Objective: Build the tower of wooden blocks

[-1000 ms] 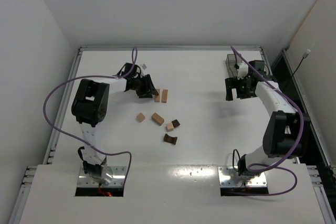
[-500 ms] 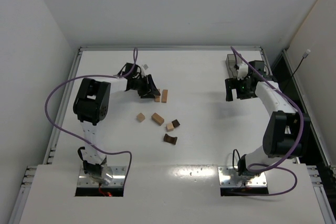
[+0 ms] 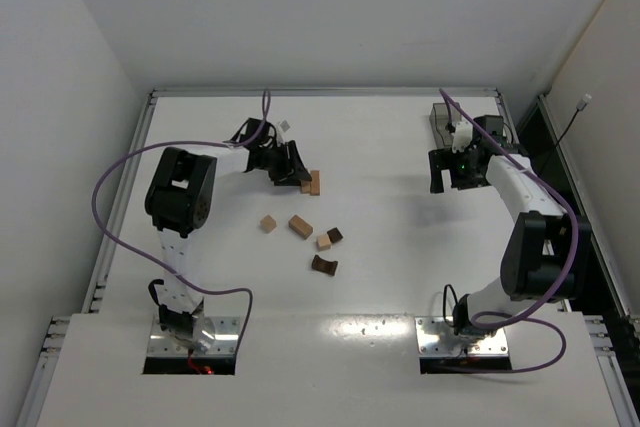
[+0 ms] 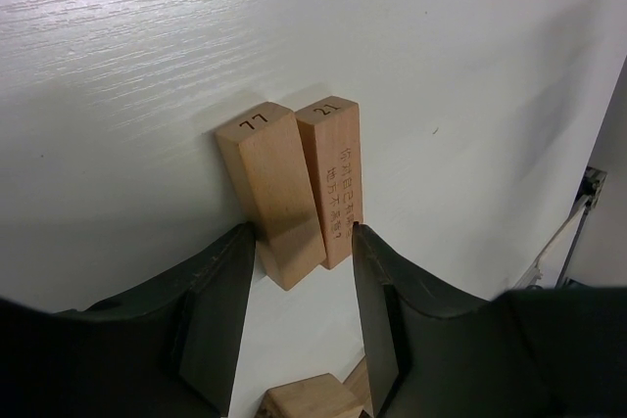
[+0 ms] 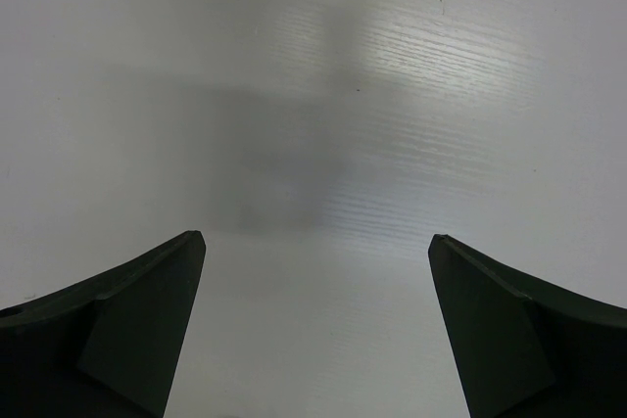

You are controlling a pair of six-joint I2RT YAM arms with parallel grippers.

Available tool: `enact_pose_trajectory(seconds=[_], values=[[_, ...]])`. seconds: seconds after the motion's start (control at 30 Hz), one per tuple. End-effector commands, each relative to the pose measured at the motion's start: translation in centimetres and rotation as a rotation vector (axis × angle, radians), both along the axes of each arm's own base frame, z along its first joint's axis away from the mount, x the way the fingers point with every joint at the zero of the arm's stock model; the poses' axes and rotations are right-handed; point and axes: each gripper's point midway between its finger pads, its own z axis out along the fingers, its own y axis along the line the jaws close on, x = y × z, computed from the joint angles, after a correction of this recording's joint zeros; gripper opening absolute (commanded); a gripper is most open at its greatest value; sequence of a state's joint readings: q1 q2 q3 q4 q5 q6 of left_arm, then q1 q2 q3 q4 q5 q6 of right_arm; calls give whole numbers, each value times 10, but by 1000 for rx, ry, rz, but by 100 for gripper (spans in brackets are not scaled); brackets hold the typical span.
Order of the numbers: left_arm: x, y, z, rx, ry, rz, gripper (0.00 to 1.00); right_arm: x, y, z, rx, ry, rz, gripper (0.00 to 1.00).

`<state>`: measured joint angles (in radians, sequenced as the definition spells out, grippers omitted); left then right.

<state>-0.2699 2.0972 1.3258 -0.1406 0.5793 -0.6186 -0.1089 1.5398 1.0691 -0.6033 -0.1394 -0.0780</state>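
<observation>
No tower stands; the wooden blocks lie loose on the white table (image 3: 380,247). Two light tan bars (image 3: 311,183) lie side by side; the left wrist view shows the left bar (image 4: 274,193) and the right bar (image 4: 336,178) touching. My left gripper (image 3: 297,173) (image 4: 304,232) is open, its fingertips (image 4: 211,310) on either side of the bars' near ends. Another tan block (image 4: 309,400) shows below its jaws. My right gripper (image 3: 450,175) (image 5: 315,236) is open and empty over bare table at the right.
Nearer the arms lie a tan cube (image 3: 268,223), a tan bar (image 3: 300,226), a second tan cube (image 3: 324,242) beside a dark brown cube (image 3: 335,235), and a dark arch piece (image 3: 323,266). A clear grey bin (image 3: 441,119) stands at the back right.
My left gripper has moved right, up to the two tan bars, and its fingertips now flank their ends. The right arm has not moved.
</observation>
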Motion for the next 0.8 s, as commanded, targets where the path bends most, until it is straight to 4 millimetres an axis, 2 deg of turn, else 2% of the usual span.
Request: enact_pose_trajectory(seconds=[0.0, 0.23, 0.43, 0.47, 0.67, 0.7, 0.77], values=[[-9, -4, -19, 46, 41, -11, 42, 7, 2, 5, 6, -26, 10, 96], [-15, -13, -19, 39, 43, -34, 42, 7, 2, 5, 6, -26, 10, 96], [-14, -9, -21, 62, 38, -29, 42, 7, 2, 5, 6, -26, 10, 96], [-5, -7, -10, 78, -1, -9, 42, 7, 2, 5, 6, -26, 10, 96], [-5, 6, 18, 136, -81, 21, 46, 7, 4, 6, 13, -36, 14, 96], [0, 13, 36, 138, -117, 46, 46, 7, 6, 6, 22, -37, 20, 96], [-3, 25, 44, 162, -137, 81, 47, 3, 10, 6, 42, -36, 31, 96]])
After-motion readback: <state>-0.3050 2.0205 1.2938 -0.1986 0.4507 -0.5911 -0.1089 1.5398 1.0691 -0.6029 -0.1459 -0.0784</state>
